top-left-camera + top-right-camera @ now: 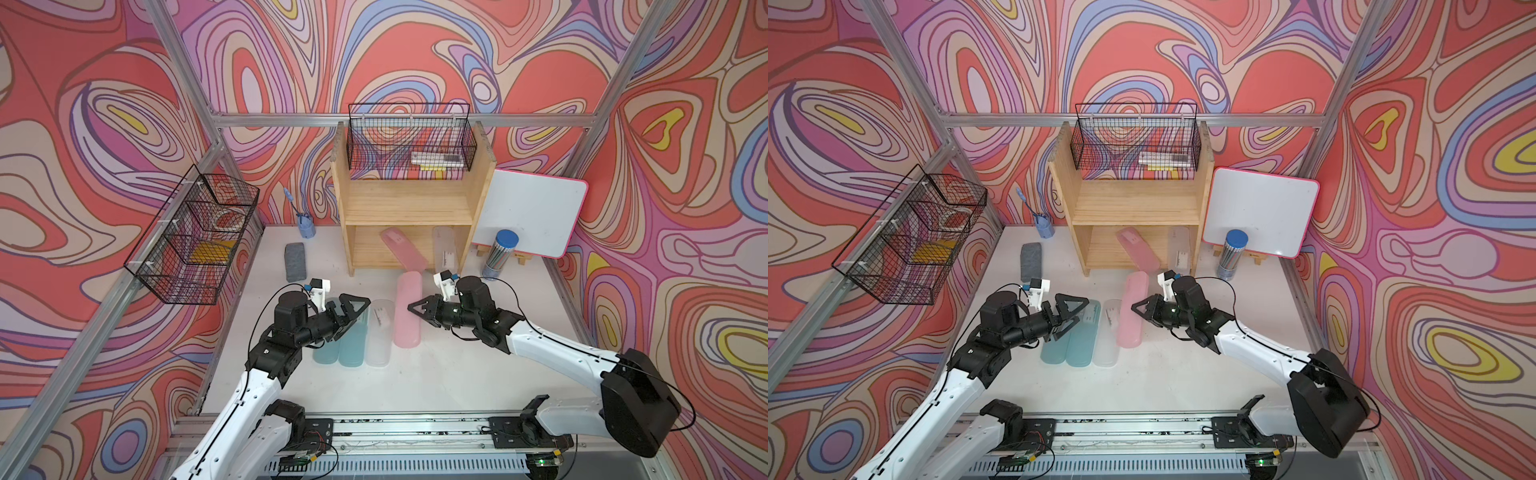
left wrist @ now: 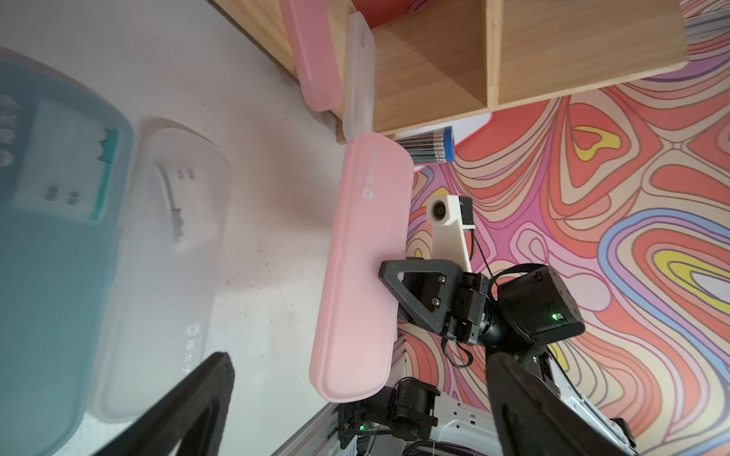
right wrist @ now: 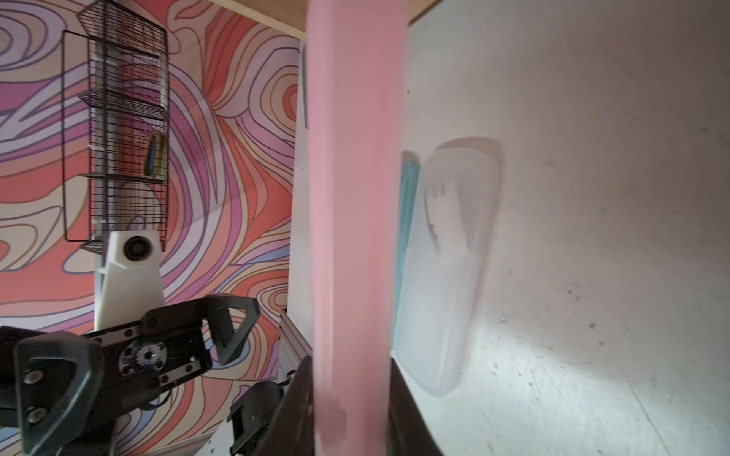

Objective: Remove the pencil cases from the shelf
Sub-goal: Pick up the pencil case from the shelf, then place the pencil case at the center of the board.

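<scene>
1. Step in hand: the right gripper [image 1: 411, 308] is clamped on the long edge of a long, flat, translucent pink plastic pencil case [image 1: 408, 330]. The case is out in front of the light natural-wood two-tier shelf [image 1: 407, 205], over the white table [image 1: 457, 365]. I judge this to be the set-down of the fourth case of six. I cannot tell whether it already rests on the table.
2. Cases already out: a translucent teal plastic case [image 1: 326, 353], a second teal case [image 1: 353, 349] and a frosted clear plastic case [image 1: 380, 332] with a white label lie side by side. The held pink one is just beside the clear one.
3. Cases still to fetch: a second pink case [image 1: 403, 249] lies diagonally on the lower tier, its near end poking past the front edge. A second frosted clear case [image 1: 445, 249] lies front to back, close to the right side panel. The upper tier holds no cases.
4. Pose: the right arm reaches in low from its side, with the gripper pointing across the table towards the other arm. The left gripper [image 1: 357, 316] has its jaws wide apart and holds nothing. It hovers above the far ends of the teal cases, facing the right one.
5. Next move, as I judge it: let the pink case go and draw back without nudging the row. Then go low and flat under the upper board for the diagonal pink case (its protruding end looks the easiest hold). The clear one leaves little room for a finger beside the panel.
</scene>
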{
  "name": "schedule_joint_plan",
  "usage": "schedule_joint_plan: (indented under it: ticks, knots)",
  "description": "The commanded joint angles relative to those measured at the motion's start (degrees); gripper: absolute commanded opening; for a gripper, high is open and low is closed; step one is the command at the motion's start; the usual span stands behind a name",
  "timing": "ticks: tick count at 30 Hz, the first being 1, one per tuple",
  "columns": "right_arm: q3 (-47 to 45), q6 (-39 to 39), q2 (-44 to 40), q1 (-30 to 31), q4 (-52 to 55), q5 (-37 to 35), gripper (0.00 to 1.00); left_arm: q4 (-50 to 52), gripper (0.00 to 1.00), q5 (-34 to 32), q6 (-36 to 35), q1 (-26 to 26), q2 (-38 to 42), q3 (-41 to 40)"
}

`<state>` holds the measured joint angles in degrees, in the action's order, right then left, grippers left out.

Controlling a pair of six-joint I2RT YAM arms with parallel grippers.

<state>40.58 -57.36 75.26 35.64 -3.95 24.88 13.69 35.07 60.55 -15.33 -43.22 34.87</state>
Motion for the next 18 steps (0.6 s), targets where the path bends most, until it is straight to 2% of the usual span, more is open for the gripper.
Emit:
schedule_joint_plan:
  ticks: [1, 5, 18]
  knots:
    - [-2.73, 2.16, -1.73, -0.13, 0.77, -2.59, 0.23, 13.84, 0.99, -8.18, -5.26, -0.05, 1.98, 1.77]
    - [-5.55, 2.33, -1.49, -0.15, -1.67, -3.26, 0.23, 17.09, 0.99, -12.05, -5.18, -0.04, 3.88, 2.57]
    - [-7.79, 0.26, 7.08, 1.58, -11.87, -3.33, 0.23, 18.55, 0.99, -12.71, -3.95, -0.05, 4.46, 2.34]
